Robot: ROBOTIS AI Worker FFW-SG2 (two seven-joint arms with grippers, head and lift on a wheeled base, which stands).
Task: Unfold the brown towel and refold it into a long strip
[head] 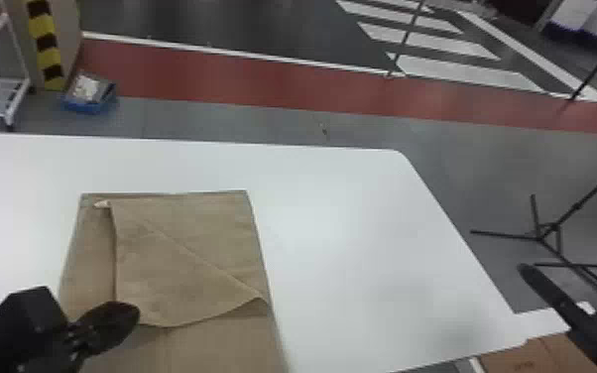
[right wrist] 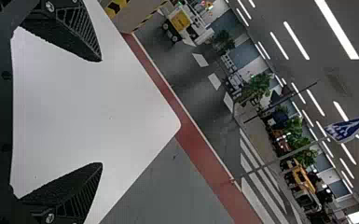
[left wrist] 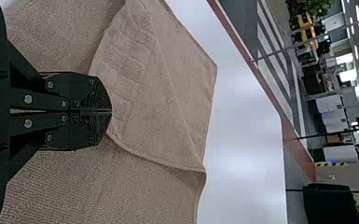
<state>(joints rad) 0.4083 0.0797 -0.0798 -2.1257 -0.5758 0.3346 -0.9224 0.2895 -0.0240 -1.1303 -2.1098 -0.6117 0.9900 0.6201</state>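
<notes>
While our right gripper (right wrist: pixel 101 112) gapes by the table (head: pixel 342 223)'s right edge, our nearer left gripper (left wrist: pixel 112 111), tips together, grip unclear, has the towel flap (head: pixel 168 273) stretching toward the far edge.

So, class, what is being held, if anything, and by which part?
The right gripper, open, holds nothing. The left gripper is shut over the towel's folded flap; whether it pinches the hidden corner cannot be told.

From the head view's middle, the towel (head: pixel 228 223) lies on the table (head: pixel 362 223) at 8 o'clock, a bin (head: pixel 87 106) on the floor (head: pixel 263 121) at 10, a stand (head: pixel 554 227) at 3, probably a box (head: pixel 535 356) at 4.
</notes>
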